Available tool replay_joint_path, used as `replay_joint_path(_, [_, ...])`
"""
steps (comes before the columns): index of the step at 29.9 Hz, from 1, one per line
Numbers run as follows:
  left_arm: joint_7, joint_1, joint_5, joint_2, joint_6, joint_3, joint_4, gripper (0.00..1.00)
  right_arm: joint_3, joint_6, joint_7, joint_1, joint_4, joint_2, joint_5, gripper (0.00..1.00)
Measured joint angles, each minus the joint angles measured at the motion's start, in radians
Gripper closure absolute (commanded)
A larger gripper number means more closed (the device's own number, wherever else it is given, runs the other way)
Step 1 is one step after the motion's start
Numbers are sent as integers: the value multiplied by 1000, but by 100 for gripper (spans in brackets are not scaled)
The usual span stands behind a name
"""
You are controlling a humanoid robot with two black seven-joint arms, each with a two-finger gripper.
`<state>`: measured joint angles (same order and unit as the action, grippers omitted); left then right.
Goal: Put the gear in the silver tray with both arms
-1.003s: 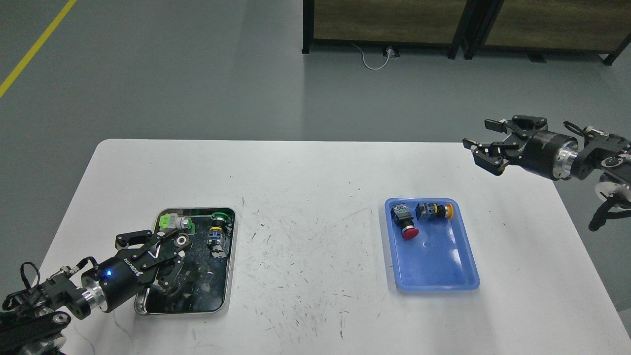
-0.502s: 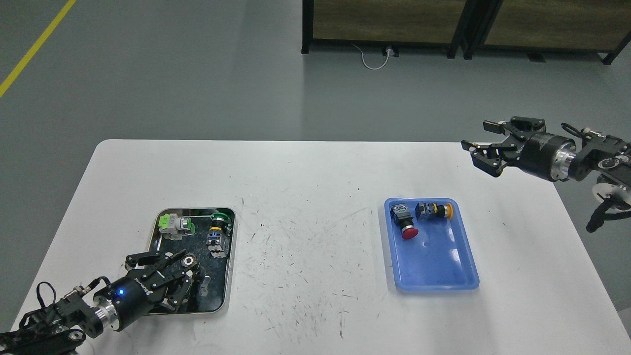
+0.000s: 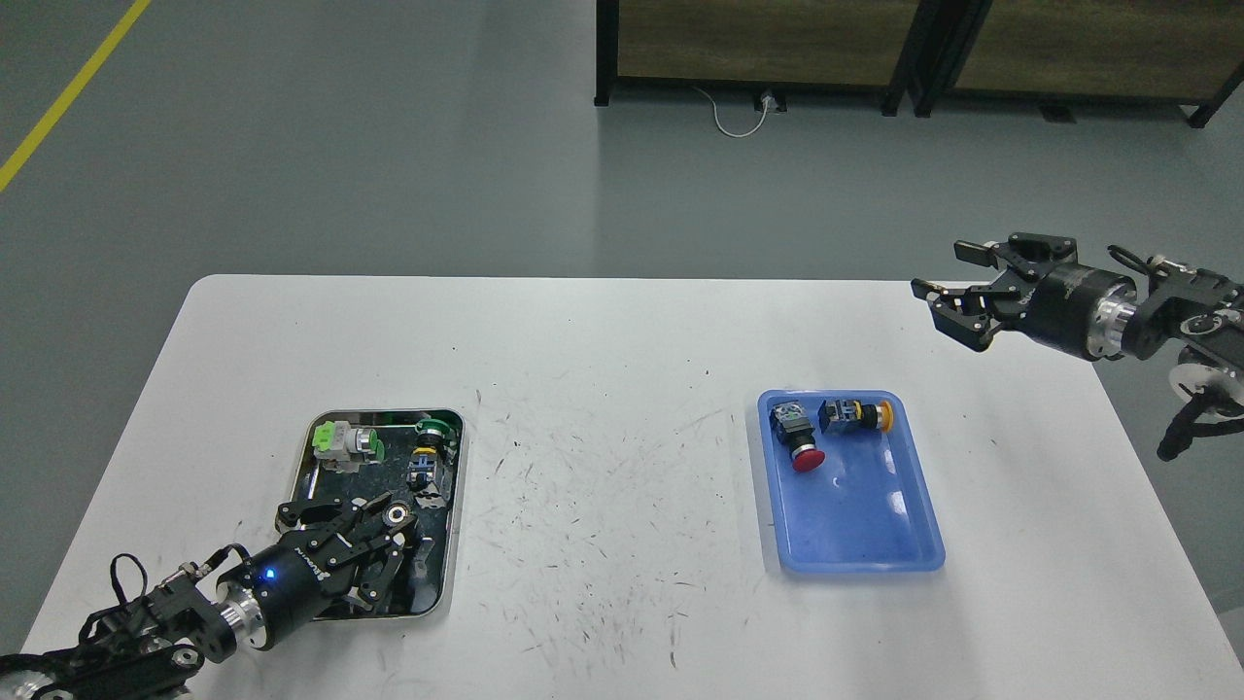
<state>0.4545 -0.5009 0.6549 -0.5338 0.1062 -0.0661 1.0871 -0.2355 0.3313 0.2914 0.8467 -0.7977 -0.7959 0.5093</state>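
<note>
The silver tray (image 3: 456,506) lies on the left of the white table. It holds a green and white push-button part (image 3: 345,443) and a black part with a green cap (image 3: 431,449). My left gripper (image 3: 342,523) hovers low over the tray's near end, its fingers spread and a round gear seen between them. My right gripper (image 3: 950,272) is open and empty, in the air above the table's far right edge, well beyond the blue tray (image 3: 865,530). The blue tray holds a red-capped button (image 3: 798,443) and a yellow-capped button (image 3: 855,415).
The white table (image 3: 622,389) is scuffed in the middle between the two trays. Grey floor lies beyond its far edge, with dark wood-panelled cabinets (image 3: 875,39) and a white cable at the back.
My left gripper has come down and a little to the right with the gear, and the green and white part stays in the tray. My right gripper has barely moved.
</note>
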Motion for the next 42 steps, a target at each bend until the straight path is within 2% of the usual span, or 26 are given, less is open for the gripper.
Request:
replay_joint_path(8, [1,-8,-51,3,4,-11,-3,17,-6,0,0,0,0,-2,0,32])
replay_joint_path(16, [1,-10,-78,-41,17,-47,8,3,-16,0,2,4,0,-4,-3,31])
replay_joint_path(19, [2,-9,-80,-82,18,-90,11,2,-32,0,3,5,0,-9,-4,30])
replay_joint_path(21, [0,-11,-80,-107,19,-124,12,2,-45,0,3,6,0,-12,-5,21])
replay_joint_path(26, [-15,-44,-80,-170,23,-223,15,1,-82,-16,3,6,2,-21,-20,13])
replay_joint_path(32, [-24,-80,-113,-198,25,-364,16,1,-114,-101,4,5,8,-22,-45,5])
replay_joint_path(34, [-45,-102,-126,-199,30,-409,16,1,-127,-137,4,5,12,-18,-47,4])
replay_joint_path(39, [-156,-188,-143,-199,35,-445,16,1,-172,-225,5,4,20,-5,-68,4])
replay_joint_path(42, [-183,-254,-176,-200,35,-434,14,1,-185,-263,4,18,45,11,-126,5])
